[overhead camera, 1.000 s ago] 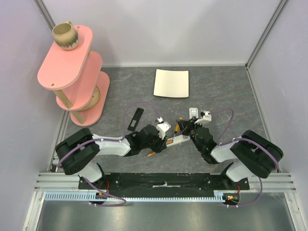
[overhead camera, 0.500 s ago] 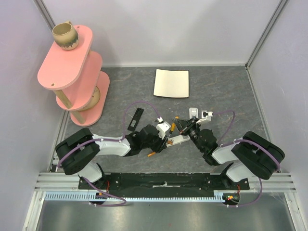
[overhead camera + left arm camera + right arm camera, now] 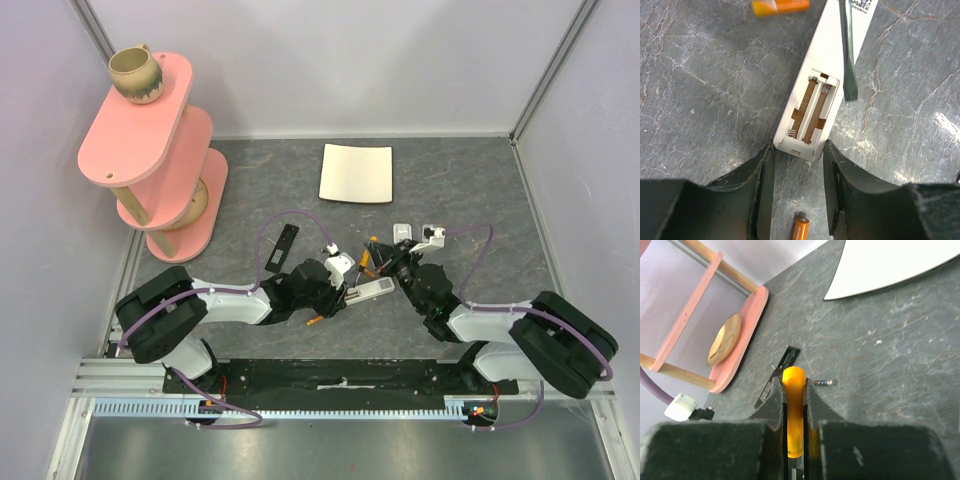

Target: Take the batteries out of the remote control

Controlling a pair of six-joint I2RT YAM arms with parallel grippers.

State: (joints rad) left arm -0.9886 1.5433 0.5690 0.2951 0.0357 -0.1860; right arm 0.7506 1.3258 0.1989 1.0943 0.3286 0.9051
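Observation:
The white remote control (image 3: 812, 107) lies on the grey table with its battery bay open and empty, springs showing. It also shows in the top view (image 3: 370, 291). My left gripper (image 3: 799, 147) is closed on the bay end of the remote, a finger against each side. One orange battery (image 3: 800, 227) lies on the table between the left fingers, in front of the remote's end. A second battery (image 3: 780, 6) lies behind the remote. My right gripper (image 3: 793, 382) is shut on the orange handle of a screwdriver (image 3: 793, 405). Its dark shaft (image 3: 847, 55) hangs over the remote.
A flat black bar (image 3: 282, 248) lies behind the left arm. A white square sheet (image 3: 356, 173) lies at the back. A pink tiered shelf (image 3: 150, 150) with a mug (image 3: 135, 75) on top stands at the far left. A small dark bit (image 3: 822, 382) lies beyond the right fingers.
My right arm has swung its elbow out to the right and drawn the screwdriver up and back from the battery bay. The left gripper and the remote have stayed put.

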